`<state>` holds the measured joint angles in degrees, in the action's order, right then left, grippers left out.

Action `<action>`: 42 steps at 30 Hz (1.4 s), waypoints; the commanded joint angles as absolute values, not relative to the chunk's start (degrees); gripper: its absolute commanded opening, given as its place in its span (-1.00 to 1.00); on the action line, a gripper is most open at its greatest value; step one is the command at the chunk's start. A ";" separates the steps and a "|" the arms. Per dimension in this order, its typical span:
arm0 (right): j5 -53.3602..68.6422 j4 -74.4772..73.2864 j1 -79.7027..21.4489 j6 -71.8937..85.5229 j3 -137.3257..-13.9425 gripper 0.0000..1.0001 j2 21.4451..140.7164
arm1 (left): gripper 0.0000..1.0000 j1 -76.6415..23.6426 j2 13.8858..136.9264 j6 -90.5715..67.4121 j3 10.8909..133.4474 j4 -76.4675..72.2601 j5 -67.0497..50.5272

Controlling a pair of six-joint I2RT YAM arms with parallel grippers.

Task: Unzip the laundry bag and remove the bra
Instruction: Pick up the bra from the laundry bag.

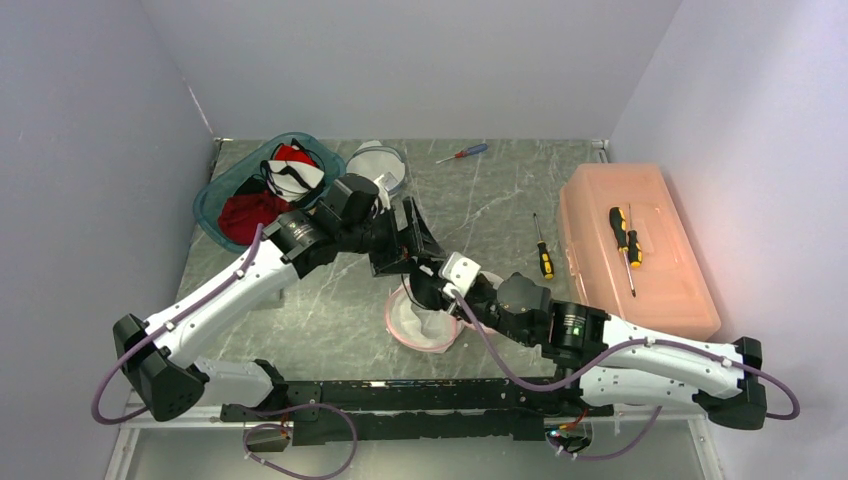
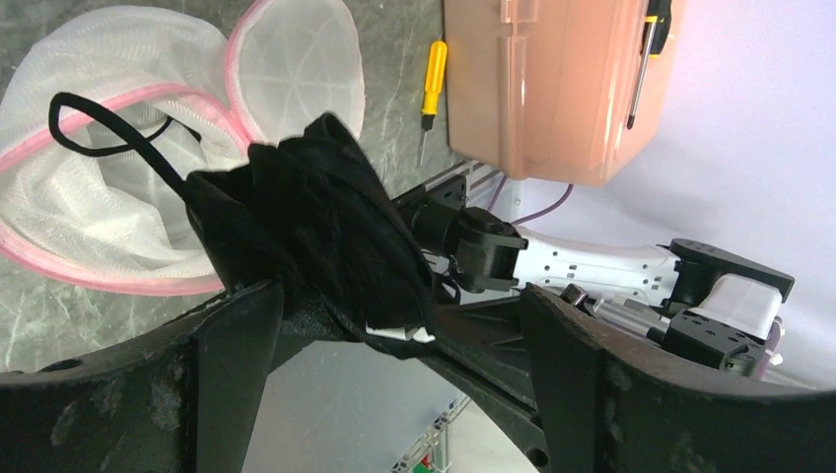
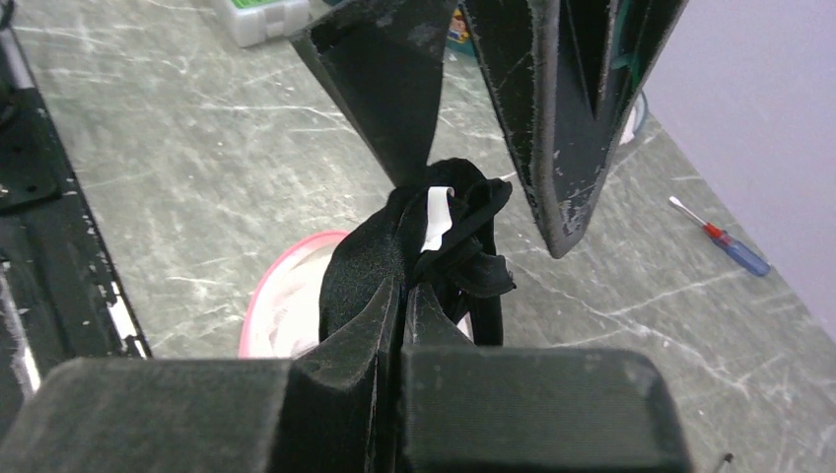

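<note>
The black bra [image 3: 434, 246], with a white tag, hangs bunched above the open laundry bag [image 1: 420, 328], a white mesh pouch with a pink rim. My right gripper [image 3: 406, 286] is shut on the bra's fabric and shows in the top view [image 1: 428, 286] just over the bag. My left gripper [image 2: 399, 296] is open wide, its fingers straddling the bra [image 2: 315, 222]; the fabric rests against its left finger [image 2: 232, 365]. One bra strap [image 2: 99, 128] loops over the bag's mouth [image 2: 108, 212]. In the top view the left gripper [image 1: 410, 240] sits just behind the right one.
A teal basin [image 1: 215, 195] of red, white and black clothes stands at back left, with a second white mesh pouch [image 1: 380, 165] beside it. A red-and-blue screwdriver [image 1: 463, 153] lies at the back. A yellow screwdriver [image 1: 543, 252] lies beside the orange toolbox [image 1: 660, 260] on the right.
</note>
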<state>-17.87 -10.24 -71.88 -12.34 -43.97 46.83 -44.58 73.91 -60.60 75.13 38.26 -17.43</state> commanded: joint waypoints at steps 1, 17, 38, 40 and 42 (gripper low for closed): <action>-22.90 -6.98 -72.74 -15.59 -46.89 -1.00 47.50 | 0.88 -44.12 72.84 -57.94 75.67 41.53 -19.47; -25.18 -4.46 -74.08 -18.14 -47.50 -1.00 50.05 | 0.88 -40.51 72.33 -61.53 72.96 37.91 -23.12; -24.25 -7.11 -77.00 -18.68 -49.62 -1.00 52.76 | -0.44 -42.54 77.74 -61.96 72.58 34.02 -22.76; -24.47 -8.13 -77.57 -18.43 -50.11 -1.00 53.07 | -0.63 -42.45 77.71 -61.96 72.36 33.71 -22.82; -24.49 -9.07 -78.00 -17.73 -50.56 -1.00 53.17 | -0.81 -42.30 77.53 -61.84 72.15 33.44 -22.88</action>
<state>-24.91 -9.37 -76.75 -18.48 -47.13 53.28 -42.35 77.62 -61.87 72.40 36.75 -22.02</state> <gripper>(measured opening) 0.028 0.174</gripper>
